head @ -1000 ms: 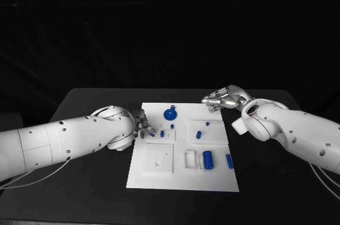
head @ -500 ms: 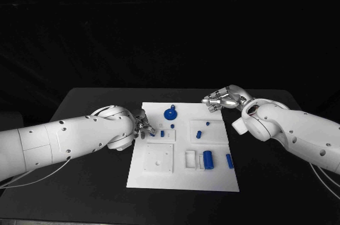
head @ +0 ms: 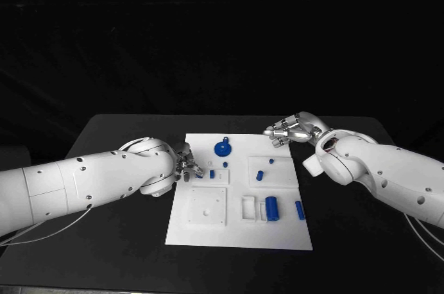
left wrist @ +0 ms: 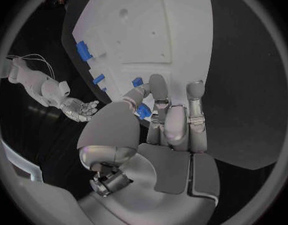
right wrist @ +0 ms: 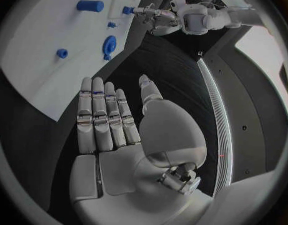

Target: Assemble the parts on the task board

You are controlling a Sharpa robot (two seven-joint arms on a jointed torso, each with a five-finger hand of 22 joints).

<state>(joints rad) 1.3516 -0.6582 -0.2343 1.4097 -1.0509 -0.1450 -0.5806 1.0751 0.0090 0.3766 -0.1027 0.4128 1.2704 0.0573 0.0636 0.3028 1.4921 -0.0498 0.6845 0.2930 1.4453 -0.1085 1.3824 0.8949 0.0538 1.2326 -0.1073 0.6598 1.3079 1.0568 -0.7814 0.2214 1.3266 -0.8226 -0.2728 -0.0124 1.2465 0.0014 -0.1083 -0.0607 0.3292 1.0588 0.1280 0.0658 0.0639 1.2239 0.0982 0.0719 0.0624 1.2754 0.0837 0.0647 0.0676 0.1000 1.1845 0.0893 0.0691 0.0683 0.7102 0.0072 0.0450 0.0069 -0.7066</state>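
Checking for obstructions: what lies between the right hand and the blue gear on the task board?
Head view: only bare white task board lies between the right hand and the blue gear.

No text, label or number can be read anywhere.

L hand (head: pixel 188 166) mostly hidden behind forearm; small blue part (left wrist: pixel 143 111) at fingertips, grip unclear, maybe pinched.
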